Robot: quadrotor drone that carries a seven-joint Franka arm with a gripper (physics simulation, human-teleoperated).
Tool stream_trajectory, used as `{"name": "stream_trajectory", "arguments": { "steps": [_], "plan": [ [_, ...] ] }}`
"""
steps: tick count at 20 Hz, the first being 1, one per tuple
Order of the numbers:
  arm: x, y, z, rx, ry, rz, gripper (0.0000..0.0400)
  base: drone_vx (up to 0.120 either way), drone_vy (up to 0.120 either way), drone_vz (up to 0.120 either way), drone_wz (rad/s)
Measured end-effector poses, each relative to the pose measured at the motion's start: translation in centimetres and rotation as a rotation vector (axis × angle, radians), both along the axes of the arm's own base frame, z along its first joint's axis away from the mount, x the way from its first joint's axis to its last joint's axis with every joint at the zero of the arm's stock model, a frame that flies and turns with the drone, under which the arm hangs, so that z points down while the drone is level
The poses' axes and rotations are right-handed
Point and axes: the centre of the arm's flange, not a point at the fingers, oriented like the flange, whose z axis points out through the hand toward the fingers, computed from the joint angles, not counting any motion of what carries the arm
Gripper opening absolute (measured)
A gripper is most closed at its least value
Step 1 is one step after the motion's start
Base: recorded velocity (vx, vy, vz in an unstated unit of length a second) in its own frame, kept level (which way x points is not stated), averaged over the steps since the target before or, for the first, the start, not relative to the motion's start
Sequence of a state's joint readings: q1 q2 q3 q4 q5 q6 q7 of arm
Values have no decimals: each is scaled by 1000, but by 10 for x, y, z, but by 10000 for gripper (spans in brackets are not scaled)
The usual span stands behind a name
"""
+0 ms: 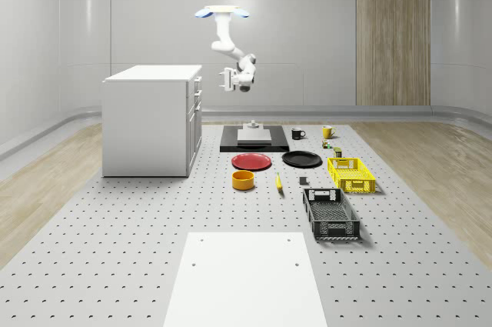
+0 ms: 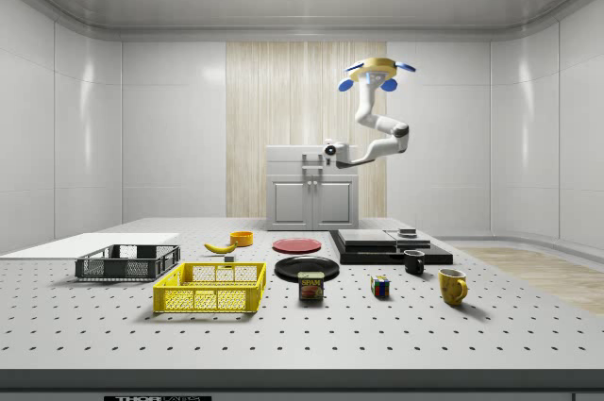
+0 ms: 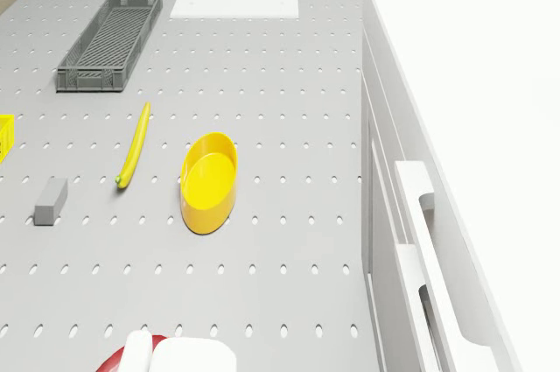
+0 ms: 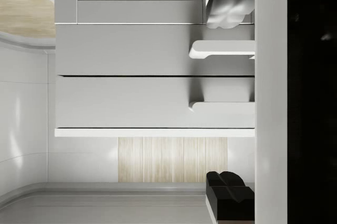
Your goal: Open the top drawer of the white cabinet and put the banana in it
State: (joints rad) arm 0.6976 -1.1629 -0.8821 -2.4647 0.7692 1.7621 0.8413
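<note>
Hovering in the air just off the drawer face of the white cabinet [image 1: 150, 119], I hold my gripper [image 1: 228, 79] level with its top drawer [image 4: 126, 101], near the front but not touching it. My fingers [image 1: 227, 75] stand apart, holding nothing. The top drawer is shut; its handle [image 4: 221, 105] is a stiff white bar, and I judge it best taken at its middle and pulled straight out. The banana [image 1: 278, 181] lies on the perforated table [image 1: 115, 227], between a yellow bowl [image 1: 243, 180] and a small grey block [image 1: 304, 181]. It looks light, soft and curved, so I would grip it gently across its middle. A can [image 2: 310, 285] near the yellow crate [image 2: 209, 288] reads "SPAM".
</note>
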Motion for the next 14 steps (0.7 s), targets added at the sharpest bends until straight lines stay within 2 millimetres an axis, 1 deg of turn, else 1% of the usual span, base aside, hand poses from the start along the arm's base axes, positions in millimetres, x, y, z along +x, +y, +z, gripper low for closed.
{"name": "stream_trajectory", "arguments": {
  "steps": [1,14],
  "plan": [
    [0,0,0,0,0,0,400,120,-40,0,0],
    [0,0,0,0,0,0,400,120,0,0,0]
  ]
}}
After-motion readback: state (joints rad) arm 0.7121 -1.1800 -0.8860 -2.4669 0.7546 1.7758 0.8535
